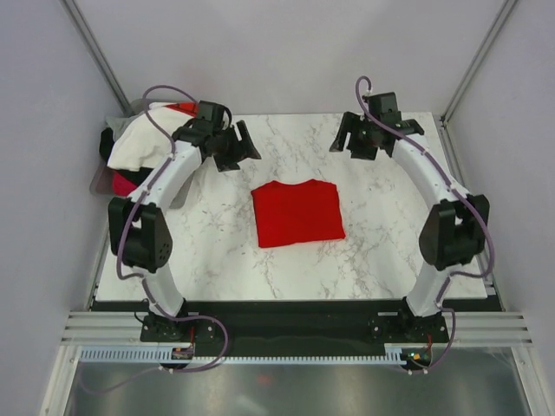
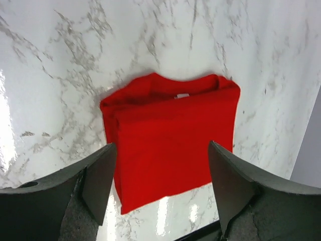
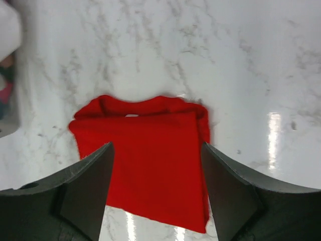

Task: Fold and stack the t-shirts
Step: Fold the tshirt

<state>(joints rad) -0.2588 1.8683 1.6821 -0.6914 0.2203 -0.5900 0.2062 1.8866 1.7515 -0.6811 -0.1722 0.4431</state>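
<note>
Currently the red t-shirt (image 1: 297,213) is laid folded on the counter (image 1: 217,251), with left tool (image 1: 236,149) and right tool (image 1: 347,140) apart, empty. Soft and limp, it should be pinched at a folded edge.

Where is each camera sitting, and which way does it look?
Top external: high behind the robot, looking down on the marble table, the folded red t-shirt and a pile of t-shirts at far left; the left arm and right arm show.
Left wrist: on the left arm, looking down at the red t-shirt, framed by the open left gripper.
Right wrist: on the right arm, looking down at it past the open right gripper.
Shared: all three see the red t-shirt.
</note>
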